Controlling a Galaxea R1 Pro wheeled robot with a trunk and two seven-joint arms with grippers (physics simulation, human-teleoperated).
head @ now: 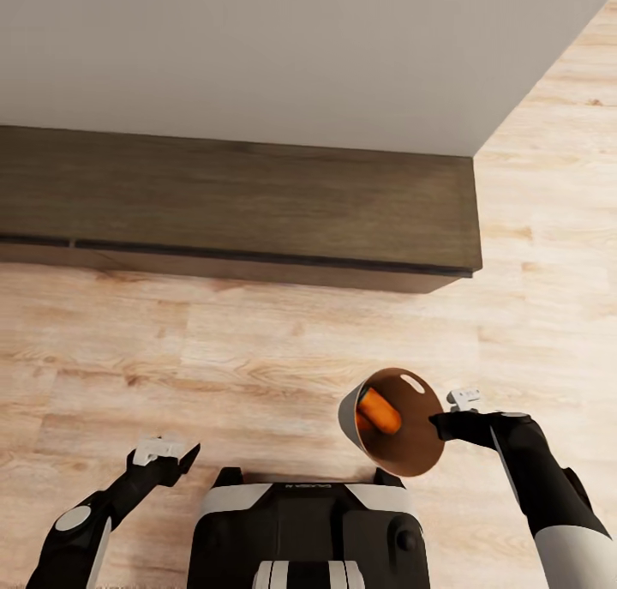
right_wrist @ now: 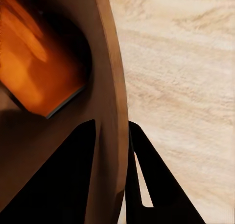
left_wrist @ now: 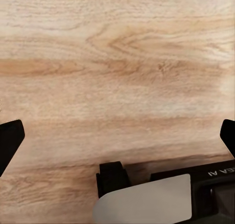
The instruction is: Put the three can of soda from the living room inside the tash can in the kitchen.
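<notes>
Pale wood-plank floor (head: 257, 349) spreads under the robot, running up to a plain white wall (head: 283, 49). Along the foot of that wall sits a long dark low cabinet (head: 240, 207), well ahead of both sets of fingers.

Nearer in, the robot's dark base (head: 308, 529) shows at the bottom of the head view, with one black arm reaching out on each side.

On the right, the tash can (head: 396, 417) is lifted clear of the floor and held roughly upright, its coppery-brown inside facing up toward the head camera. The right gripper (head: 446, 422) is clamped on the can's rim; in the right wrist view one dark finger lies inside the wall and the other outside (right_wrist: 147, 180), pinching the rim (right_wrist: 110, 111) between them.

Inside the bin, beyond the inner finger, lies an orange can of soda (head: 379, 411), seen close and blurred in the right wrist view (right_wrist: 36, 72). More orange shows beneath it, but whether that is a second can cannot be told.

On the left, the left gripper (head: 163, 456) hangs over bare floor (left_wrist: 117, 77), its black fingers (left_wrist: 9, 138) spread wide apart with nothing between them.
</notes>
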